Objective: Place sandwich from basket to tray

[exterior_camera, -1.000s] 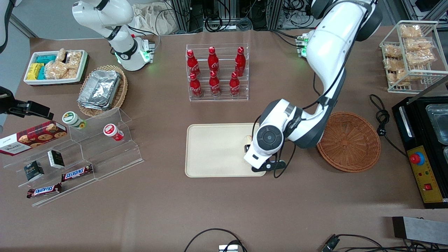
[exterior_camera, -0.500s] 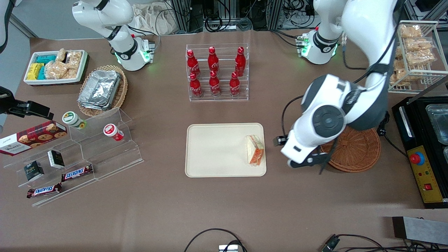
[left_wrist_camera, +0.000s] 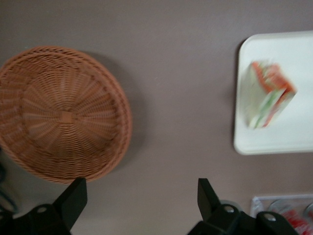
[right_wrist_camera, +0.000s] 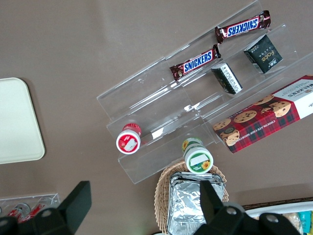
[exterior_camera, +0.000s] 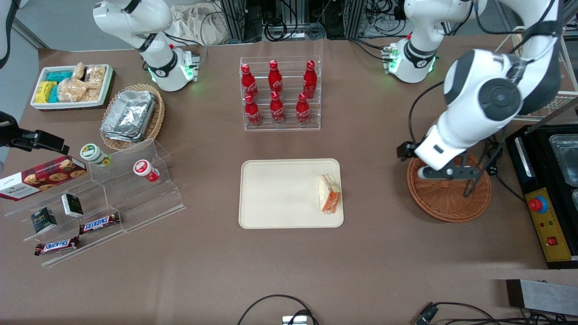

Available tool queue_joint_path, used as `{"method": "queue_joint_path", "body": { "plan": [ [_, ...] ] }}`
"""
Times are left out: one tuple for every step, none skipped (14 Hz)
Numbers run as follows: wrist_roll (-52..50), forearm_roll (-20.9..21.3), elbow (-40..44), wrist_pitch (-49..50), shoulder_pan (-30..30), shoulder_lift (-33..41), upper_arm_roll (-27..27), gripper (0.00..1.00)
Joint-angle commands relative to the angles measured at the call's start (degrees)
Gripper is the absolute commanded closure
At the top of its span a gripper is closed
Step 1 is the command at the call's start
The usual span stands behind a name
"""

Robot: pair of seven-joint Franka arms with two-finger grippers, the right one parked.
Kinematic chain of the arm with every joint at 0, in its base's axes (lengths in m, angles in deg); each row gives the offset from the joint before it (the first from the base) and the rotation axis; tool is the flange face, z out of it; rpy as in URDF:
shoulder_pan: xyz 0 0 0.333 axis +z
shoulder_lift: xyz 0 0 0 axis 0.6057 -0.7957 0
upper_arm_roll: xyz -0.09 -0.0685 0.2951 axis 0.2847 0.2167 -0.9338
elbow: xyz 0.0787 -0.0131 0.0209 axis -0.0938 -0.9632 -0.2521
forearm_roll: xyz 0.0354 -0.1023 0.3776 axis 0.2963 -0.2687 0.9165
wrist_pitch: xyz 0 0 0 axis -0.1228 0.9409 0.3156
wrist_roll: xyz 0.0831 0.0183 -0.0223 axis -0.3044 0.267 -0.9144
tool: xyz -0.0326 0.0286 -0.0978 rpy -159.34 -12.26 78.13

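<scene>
A brown tabletop (exterior_camera: 370,253) carries a cream tray (exterior_camera: 280,194) at its centre, with a round reddish wicker basket (exterior_camera: 447,198) beside it toward the working arm's end. An acrylic rack of red bottles (exterior_camera: 280,95) stands farther from the front camera than the tray. Toward the parked arm's end sit a clear stepped display stand (exterior_camera: 113,203), an oval basket of foil trays (exterior_camera: 133,115) and a white bin of snacks (exterior_camera: 72,85). The left arm's gripper (left_wrist_camera: 139,203) hangs above the tabletop near the round basket, jaws spread.
</scene>
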Motion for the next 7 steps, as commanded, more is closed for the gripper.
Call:
{"method": "queue_joint_path", "body": {
  "plan": [
    [6.29, -0.66, 0.33, 2.17, 2.92, 1.32, 0.28, 0.0],
    [6.39, -0.14, 1.83, 3.31, 3.19, 0.53, 0.28, 0.0],
    [6.3, 0.22, 3.84, 4.54, 3.28, -0.69, 0.19, 0.0],
    [6.3, 0.39, 6.04, 5.86, 3.54, -1.92, 0.19, 0.0],
    [6.3, 0.92, 8.5, 7.44, 3.72, -3.68, 0.19, 0.0],
    [6.21, 2.66, 10.96, 9.72, 3.72, -5.09, 0.36, 0.0],
    [6.39, 3.72, 13.33, 12.09, 3.72, -6.32, 0.36, 0.0]
  ]
}}
